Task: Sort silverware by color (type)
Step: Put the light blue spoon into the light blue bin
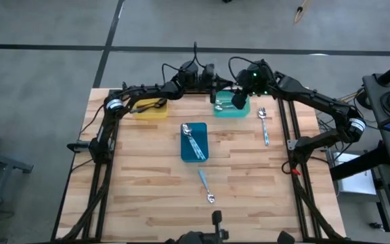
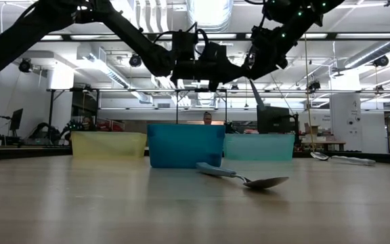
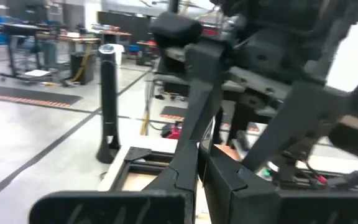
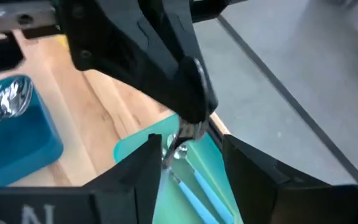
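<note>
Nearest, one blue-handled silver spoon [image 1: 206, 186] lies loose on the wooden worktop [image 1: 147, 190]; another [image 1: 265, 126] far right. Blue tray [image 1: 194, 156] and teal tray [image 1: 230, 110] hold spoons. Right gripper [image 4: 191, 158], jaws spread, above teal; left gripper [image 1: 171, 91], jaws pressed together, by teal tray. Two spoons left.

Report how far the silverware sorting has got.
Done: spoons already lie in the blue tray, the teal tray and the yellow tray. In hand: the right pincer hangs open over the teal tray, blue-handled spoons beneath it; the left pincer sits shut at the table's far edge. Left: two blue-handled spoons on the table, one near the front, one at the right.
</note>
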